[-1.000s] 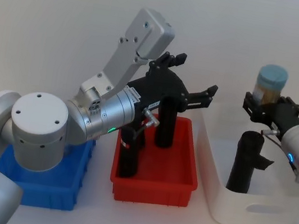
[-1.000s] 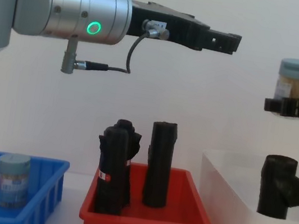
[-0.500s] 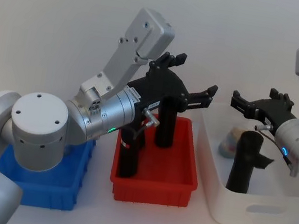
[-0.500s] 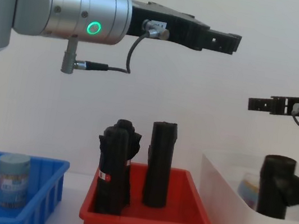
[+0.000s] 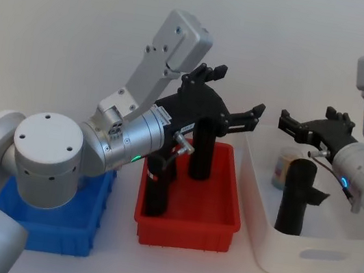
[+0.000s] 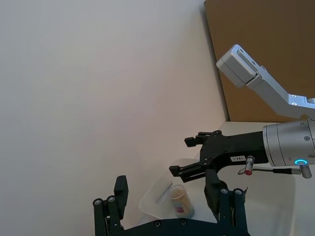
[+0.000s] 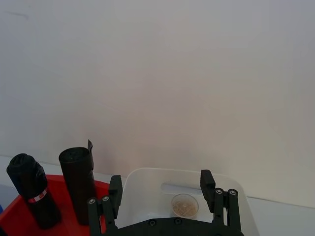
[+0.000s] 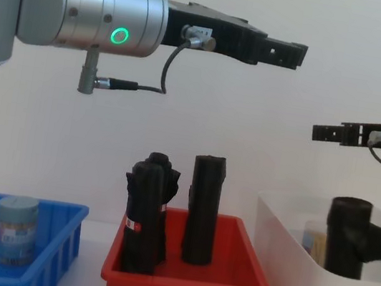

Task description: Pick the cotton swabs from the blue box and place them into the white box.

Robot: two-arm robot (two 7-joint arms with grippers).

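Observation:
One cotton swab jar (image 8: 16, 229) stands in the blue box (image 8: 57, 206) at the far left. Another cotton swab jar (image 5: 282, 168) rests inside the white box (image 5: 301, 256), beside a black roll (image 5: 294, 199); from the right wrist it appears as a round jar (image 7: 184, 204) low between the fingers. My right gripper (image 5: 306, 129) hovers open and empty above the white box's back left part. My left gripper (image 5: 233, 111) is held high over the red bin, open, nothing in it. The blue box (image 5: 56, 231) is largely hidden under my left arm in the head view.
A red bin (image 5: 185, 228) between the blue and white boxes holds tall black rolls (image 8: 203, 209), which reach up close under my left arm. The black roll in the white box stands just below my right gripper. A brown board (image 6: 266, 54) stands at the right side of the table.
My right gripper held a cotton swab jar high over the white box, then opened; the jar dropped into the box and settled. The gripper moved slightly left. Left arm unmoved.

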